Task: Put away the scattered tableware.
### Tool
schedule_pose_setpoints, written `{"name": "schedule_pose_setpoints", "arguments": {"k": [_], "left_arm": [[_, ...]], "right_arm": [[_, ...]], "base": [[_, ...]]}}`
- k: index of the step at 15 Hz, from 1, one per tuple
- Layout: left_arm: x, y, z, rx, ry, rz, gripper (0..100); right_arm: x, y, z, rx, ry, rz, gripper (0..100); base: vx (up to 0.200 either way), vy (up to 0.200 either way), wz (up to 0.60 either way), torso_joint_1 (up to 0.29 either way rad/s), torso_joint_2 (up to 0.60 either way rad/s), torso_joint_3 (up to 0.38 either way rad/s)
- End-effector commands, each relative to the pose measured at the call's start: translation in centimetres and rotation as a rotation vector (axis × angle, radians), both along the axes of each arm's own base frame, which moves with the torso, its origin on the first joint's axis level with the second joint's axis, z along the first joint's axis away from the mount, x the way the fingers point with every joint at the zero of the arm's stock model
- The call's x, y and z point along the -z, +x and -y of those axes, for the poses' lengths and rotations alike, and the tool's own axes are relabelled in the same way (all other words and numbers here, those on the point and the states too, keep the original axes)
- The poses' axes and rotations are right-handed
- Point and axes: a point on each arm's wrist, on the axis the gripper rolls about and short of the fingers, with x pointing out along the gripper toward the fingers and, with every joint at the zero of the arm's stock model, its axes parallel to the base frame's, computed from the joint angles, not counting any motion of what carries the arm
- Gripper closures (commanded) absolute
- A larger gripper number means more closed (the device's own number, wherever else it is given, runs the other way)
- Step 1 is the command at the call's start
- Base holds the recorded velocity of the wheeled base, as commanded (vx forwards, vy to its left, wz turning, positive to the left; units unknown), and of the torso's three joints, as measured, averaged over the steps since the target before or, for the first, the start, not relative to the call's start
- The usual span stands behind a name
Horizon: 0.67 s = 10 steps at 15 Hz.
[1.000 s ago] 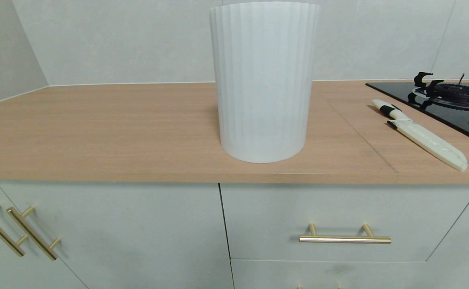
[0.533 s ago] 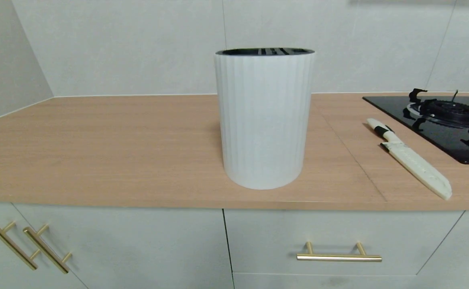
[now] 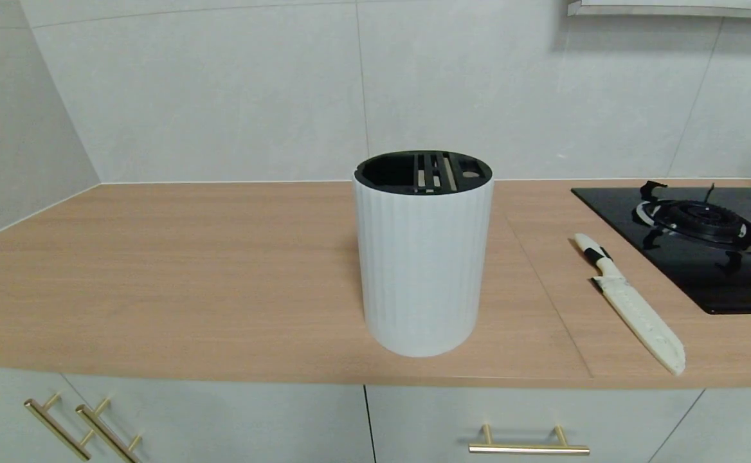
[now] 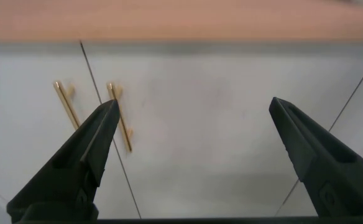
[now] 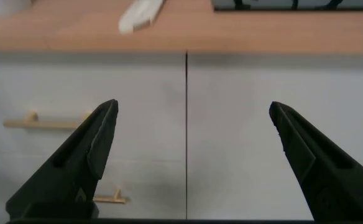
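Between my left jaws is a pale cabinet door [image 4: 219, 124] with two gold handles [image 4: 125, 135]. Between my right jaws are drawer fronts [image 5: 144, 106] with a gold bar handle [image 5: 45, 122]. Above them runs the wooden counter [image 3: 189, 270], with a black gas stove [image 3: 690, 257] on my right jaws' side.

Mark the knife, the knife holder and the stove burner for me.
knife [image 3: 633, 308], head view, on the pale blade just past the handle.
knife holder [image 3: 422, 270], head view, on its ribbed white wall.
stove burner [image 3: 697, 215], head view, on the black grate.

Ahead of the right gripper [image 5: 192, 106], the picture's edge cuts off the knife [image 5: 141, 14] past its tip and the hob [image 5: 293, 5].
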Motion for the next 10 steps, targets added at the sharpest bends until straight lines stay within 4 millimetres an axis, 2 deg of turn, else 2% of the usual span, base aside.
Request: {"name": "schedule_pose_setpoints", "arguments": {"k": [1,10], "left_arm": [[0.01,0.0,0.0,-0.001,0.001,-0.001,0],[0.01,0.01,0.0,-0.001,0.0,-0.002,0]], "right_arm": [[0.0,0.01,0.0,0.0,0.0,-0.002,0],[0.0,0.01,0.0,0.0,0.0,-0.002,0]], "base": [[0.0,0.0,0.0,0.203,-0.48,-0.281],[0.0,0.0,0.0,0.228,-0.51,-0.283]]}}
